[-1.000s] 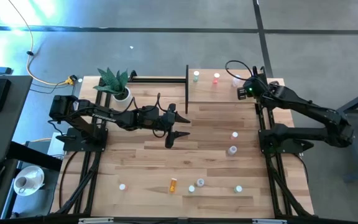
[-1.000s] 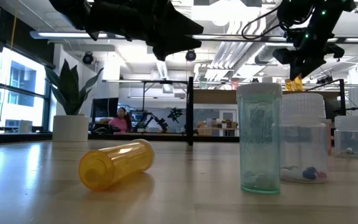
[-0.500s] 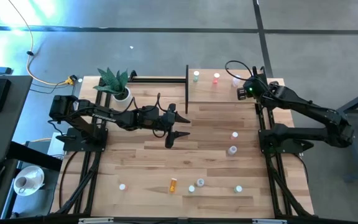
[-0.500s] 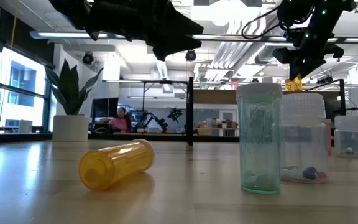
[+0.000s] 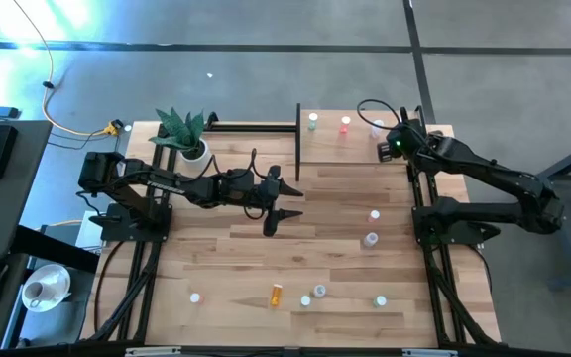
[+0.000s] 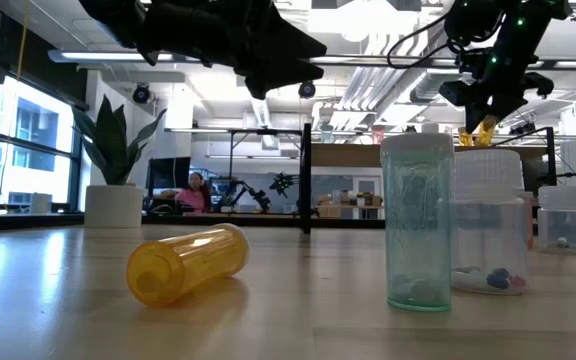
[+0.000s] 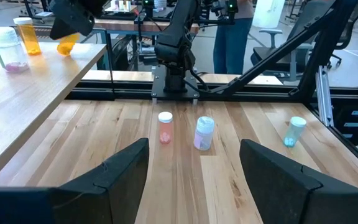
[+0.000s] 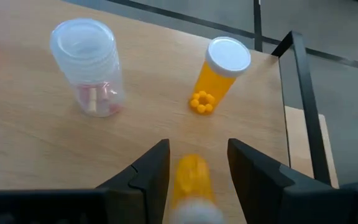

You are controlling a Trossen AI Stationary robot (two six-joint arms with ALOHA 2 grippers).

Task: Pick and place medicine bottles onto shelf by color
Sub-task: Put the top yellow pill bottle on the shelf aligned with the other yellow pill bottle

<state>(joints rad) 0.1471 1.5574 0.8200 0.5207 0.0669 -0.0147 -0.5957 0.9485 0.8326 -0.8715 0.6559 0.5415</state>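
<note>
Medicine bottles: a few already stand on the shelf point(image 5: 365, 149) at the upper right of the high view — a green one point(image 5: 313, 121), a red one point(image 5: 345, 125), a clear one point(image 8: 87, 67) and an upright orange one point(image 8: 219, 76). The right hand point(image 8: 194, 163) hovers over the shelf's right end with another orange bottle point(image 8: 190, 177) between its fingers; the fingers look partly parted, so I judge this bottle is about to be let go next to the upright orange one.

Left on the table point(image 5: 216, 248): a pink bottle point(image 5: 374, 215) and a pale one point(image 5: 370, 239) mid-right, plus a row along the bottom — white cap point(image 5: 195, 297), lying orange bottle point(image 5: 276, 294), two teal/clear ones point(image 5: 312, 295), one teal point(image 5: 381, 300). Roughly half to go.

Left hand point(image 5: 284, 203) hangs spread and empty over mid-table, pointing toward the pink and pale bottles.

Room: the orange pair sits near the shelf's right edge and back corner post, so there is little margin there. Mid-table is open. Potted plant point(image 5: 188, 134) at upper left is well apart.
</note>
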